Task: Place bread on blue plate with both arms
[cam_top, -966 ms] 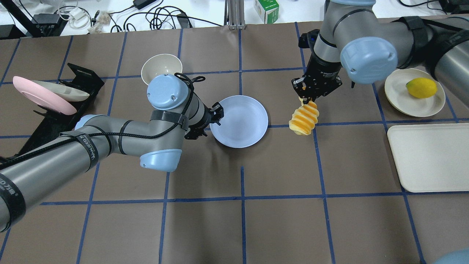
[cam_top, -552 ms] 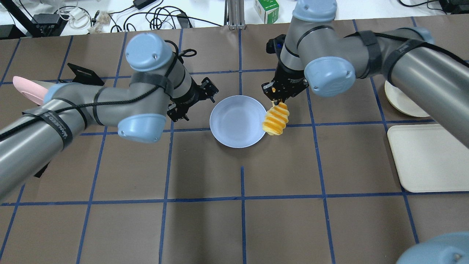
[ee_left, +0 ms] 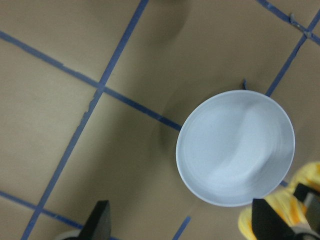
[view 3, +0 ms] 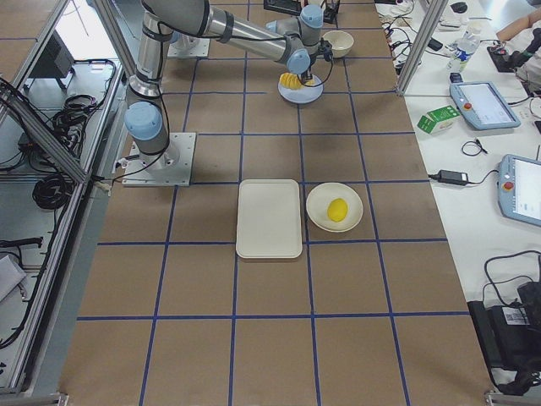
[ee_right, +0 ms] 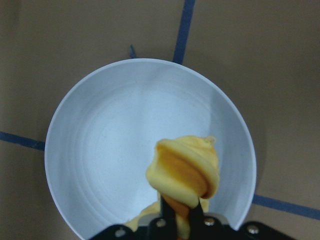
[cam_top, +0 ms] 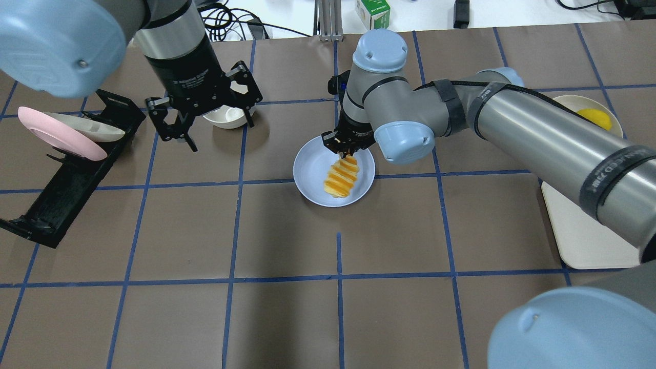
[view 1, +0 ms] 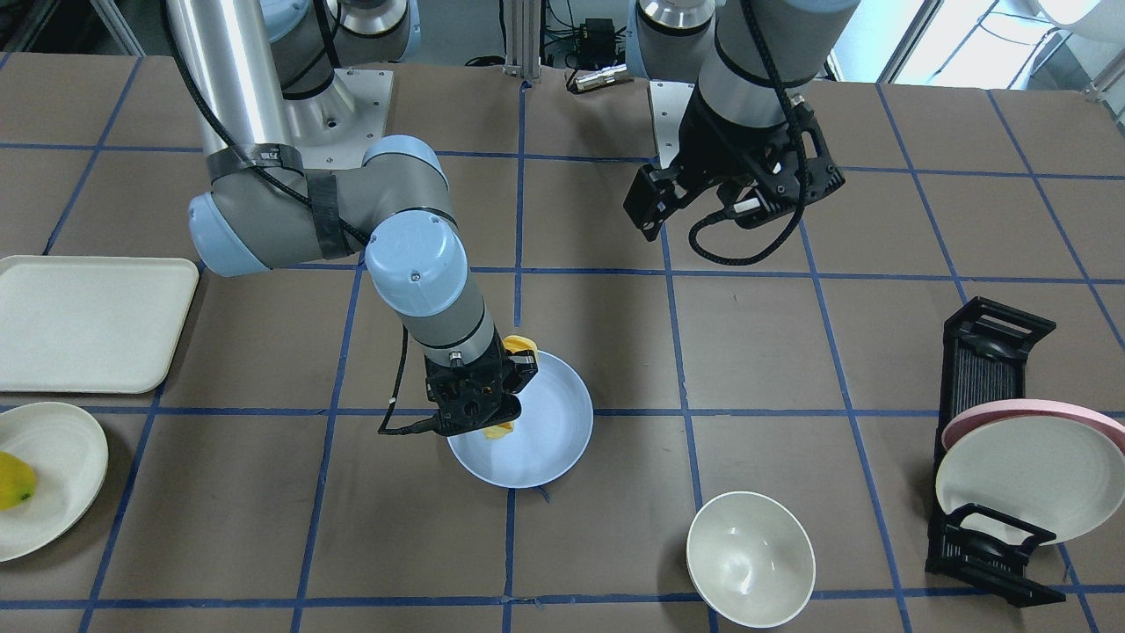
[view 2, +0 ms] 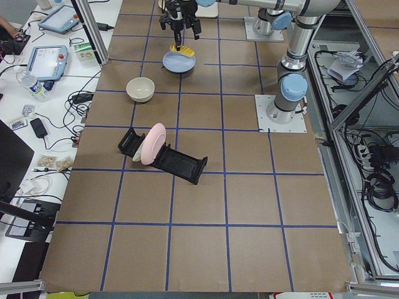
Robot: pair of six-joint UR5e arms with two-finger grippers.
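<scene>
1. Toward the desk's left end there's a black rack (cam_top: 72,174) with a pink plate (cam_top: 56,134) and a white plate (view 1: 1019,483) leaning in it.
2. Next is the left gripper (ee_left: 182,222), hanging up off the desk toward the operators' edge. Its claws are spread wide with nothing between them. In my overhead feed a cream bowl (view 1: 750,558) sits partly under it.
3. Roughly mid-desk is the blue plate (cam_top: 310,171), flat on the brown cover.
4. The bread (cam_top: 342,178) is over the right half of that plate, hanging at a tilt. The right gripper (cam_top: 348,151) has its claws pinched tight on the loaf's upper end (no feed lets me tell whether the low end actually touches the plate).
5. Out toward the desk's right end, a cream plate (view 1: 61,492) has a yellow fruit (view 1: 13,482) on it. A cream tray (view 1: 88,321) lies just beside the plate on the robot's side.
</scene>
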